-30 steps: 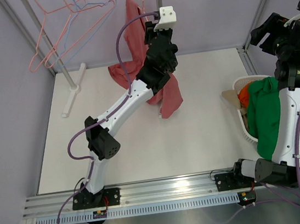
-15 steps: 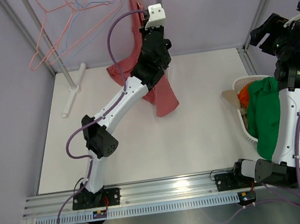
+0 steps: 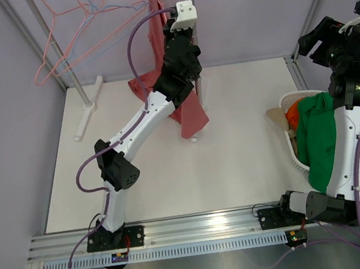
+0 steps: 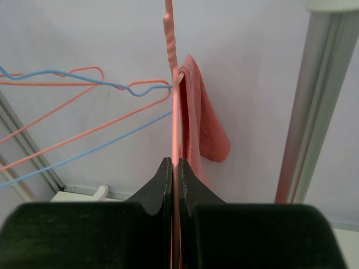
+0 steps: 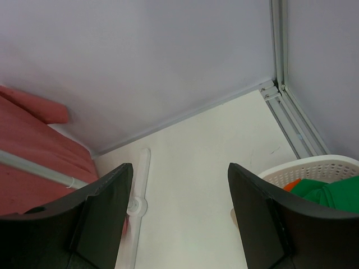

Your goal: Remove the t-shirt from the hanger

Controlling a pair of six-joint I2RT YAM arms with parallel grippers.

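The left claw point(image 4: 175, 165) is pinched almost shut on the thin pink wire of the hanger point(image 4: 173, 117), which stands upright between its jaws. The red t-shirt point(image 4: 196, 123) is draped over that hanger at the far side of the scene, its lower folds hanging down to about the table point(image 3: 236, 160). The likeliest trouble is the smooth wire slipping or twisting in so narrow a grip, so the hanger swings instead of letting the cloth slide off. A pull could also drag hanger and shirt off together. Just to the right stands the metal rack pole point(image 4: 314, 112), close enough that a sideways move could knock the claw or snag the cloth on it. To the left the spare pink and blue hangers point(image 3: 80, 28) crowd in, one tip nearly meeting the held wire, and could hook it. The back wall point(image 4: 252, 50) closes off the far side, so free room lies near and downward, over the bare middle of the table. The right claw point(image 5: 179, 213) is spread wide and holds nothing, raised well apart at the right above the basket point(image 3: 293, 153) of green cloth point(image 3: 316, 136), so nothing steadies the shirt.
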